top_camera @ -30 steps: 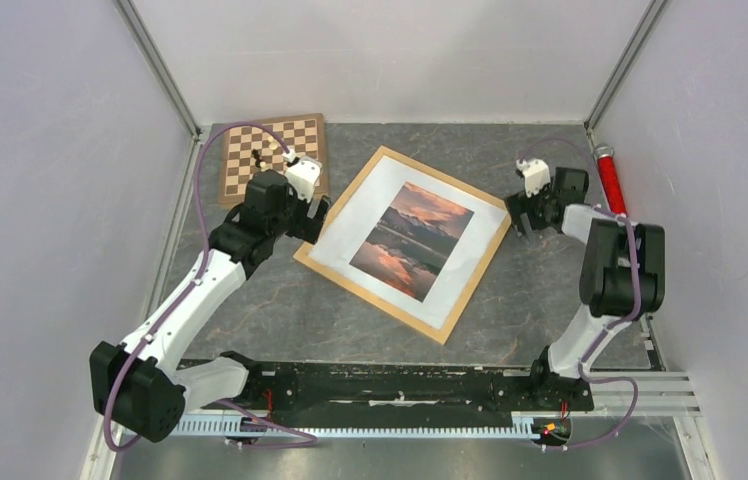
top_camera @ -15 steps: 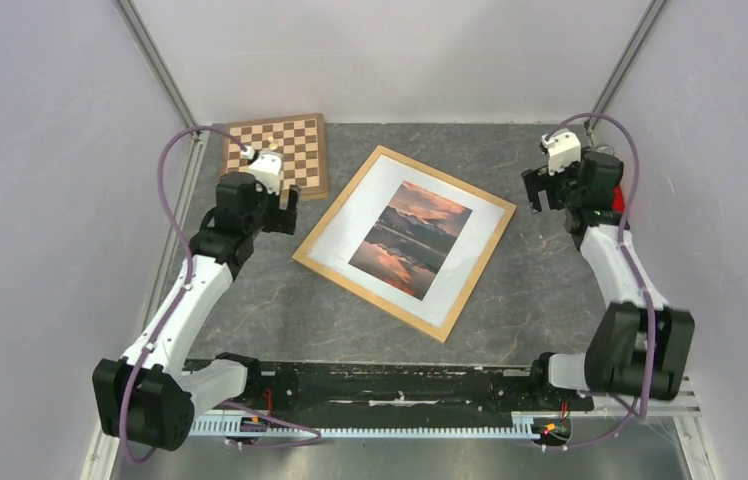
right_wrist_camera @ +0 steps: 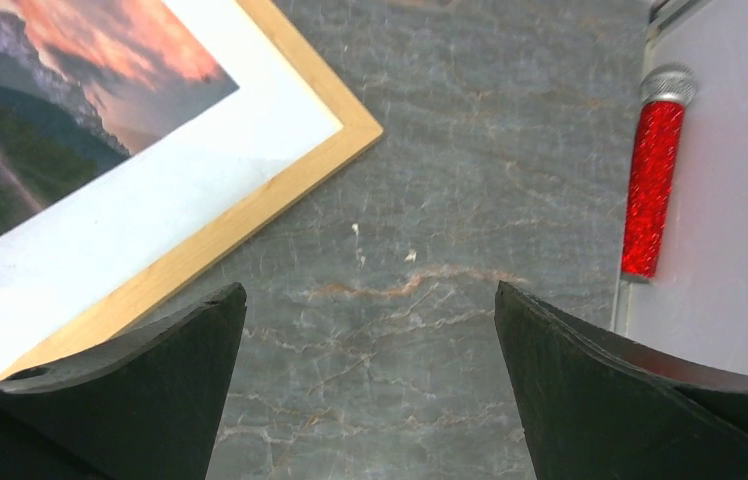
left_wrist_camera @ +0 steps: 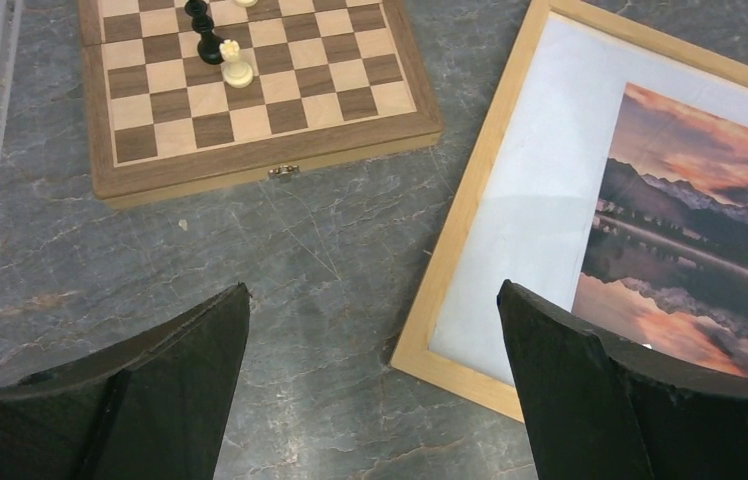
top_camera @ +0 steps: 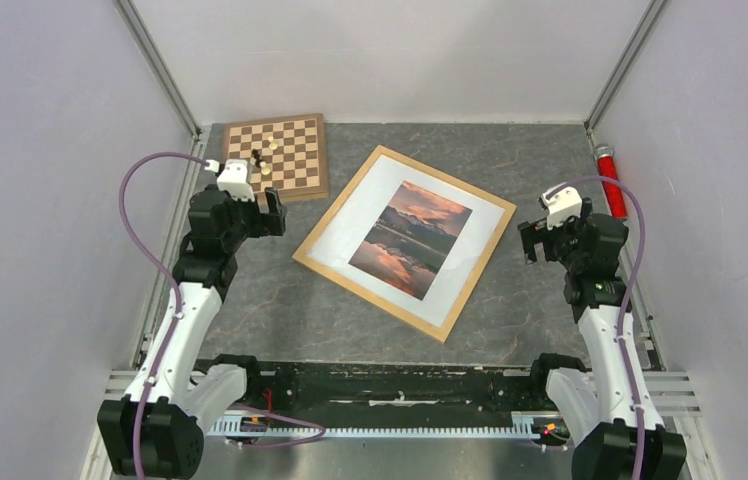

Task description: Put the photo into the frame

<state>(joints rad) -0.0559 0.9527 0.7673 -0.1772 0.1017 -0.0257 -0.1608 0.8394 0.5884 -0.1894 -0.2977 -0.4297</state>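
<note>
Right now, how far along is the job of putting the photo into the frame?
Done, it seems: the photo lies inside the frame, with a white mat around it, flat on the table. In hand: nothing; the left pincer and the right pincer are open, empty, and apart from the frame. Left: nothing that I can see; whether the back is closed is hidden.

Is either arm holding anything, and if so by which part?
Nothing is held: the left gripper and right gripper have open jaws, clear of the frame.
</note>
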